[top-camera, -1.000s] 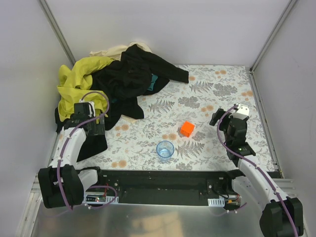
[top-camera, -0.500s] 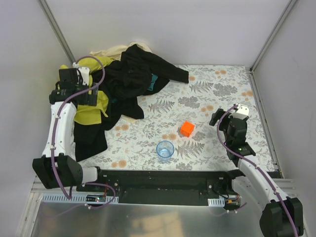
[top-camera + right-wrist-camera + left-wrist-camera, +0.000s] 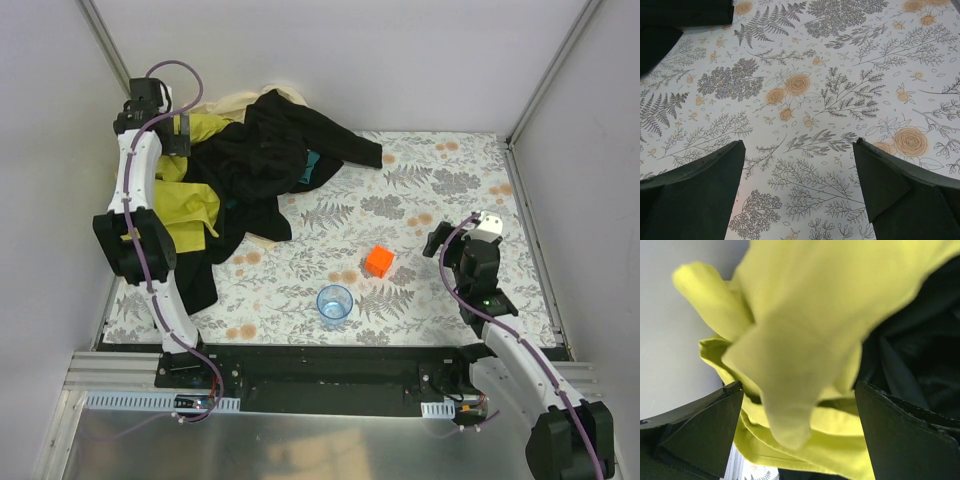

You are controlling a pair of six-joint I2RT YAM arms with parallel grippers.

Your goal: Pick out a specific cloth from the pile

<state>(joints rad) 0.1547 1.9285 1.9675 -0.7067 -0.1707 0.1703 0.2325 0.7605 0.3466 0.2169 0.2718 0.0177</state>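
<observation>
**Cloth** (image 3: 185,205): bright yellow, bunched along the left edge of the bench (image 3: 450,185), close against the left wall (image 3: 50,150). Its upper part runs into the back-left corner. Its right side lies against, and partly under, the black garments of the pile (image 3: 262,150).

**Left fingers** (image 3: 177,137): your left arm is stretched to the back-left corner, above the top of the cloth. In the left wrist view the fingers stand wide apart. A blurred yellow fold hangs in the gap between them. They are not closed on it, and you cannot tell whether either one touches it. Room here is tight: the wall is to the left, the back wall (image 3: 350,60) is just behind, and the pile is to the right.

**Pile**: fills the back-left quarter of the bench.
- A cream cloth (image 3: 232,102) lies at its back edge.
- Teal fabric (image 3: 312,166) shows at its right side.
- A black sleeve (image 3: 355,150) reaches out to the right.
- A black flap trails toward the near-left edge.

**Right fingers** (image 3: 437,240): wide open, holding nothing, above bare patterned bench on the right side, well apart from the pile.

**Loose items**: an orange block (image 3: 379,262) and a blue cup (image 3: 335,302) sit near the front centre, close together but not touching.

**Open room**: you have bare bench from the sleeve to the right edge.
</observation>
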